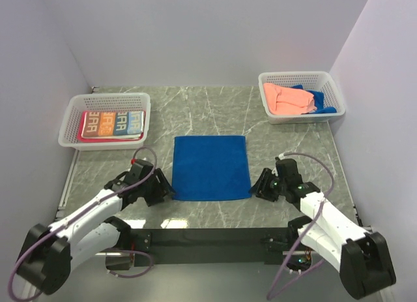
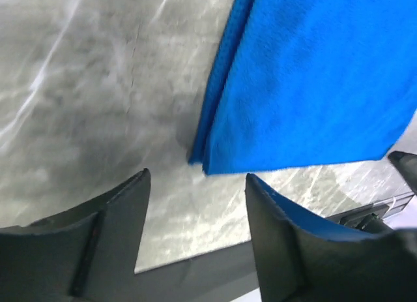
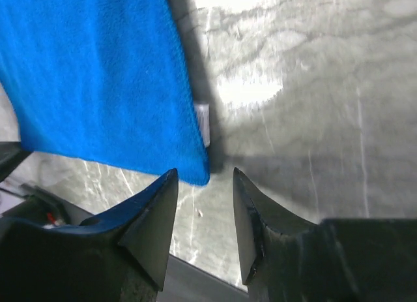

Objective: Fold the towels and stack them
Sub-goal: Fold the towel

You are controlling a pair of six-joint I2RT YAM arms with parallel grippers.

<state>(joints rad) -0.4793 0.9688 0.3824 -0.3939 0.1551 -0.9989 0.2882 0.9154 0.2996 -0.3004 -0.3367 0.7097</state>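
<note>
From above, the blue towel point(image 1: 212, 166) lies flat in the middle of the table point(image 1: 287, 145), with the left gripper point(image 1: 167, 190) at its near left corner and the right gripper point(image 1: 258, 184) at its near right corner. In the left wrist view the jaws stand apart and empty, the towel's corner (its edge doubled) just beyond the gap. The right wrist view shows the same: jaws parted, holding nothing, the corner just off the fingertips.

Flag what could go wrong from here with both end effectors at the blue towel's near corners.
1. The left end effector stands open at the layered near corner of the blue towel; a shallow pinch may lift only the top layer and undo the fold.
2. The right end effector, also open, faces a corner with a white tag and might catch only that.
</note>
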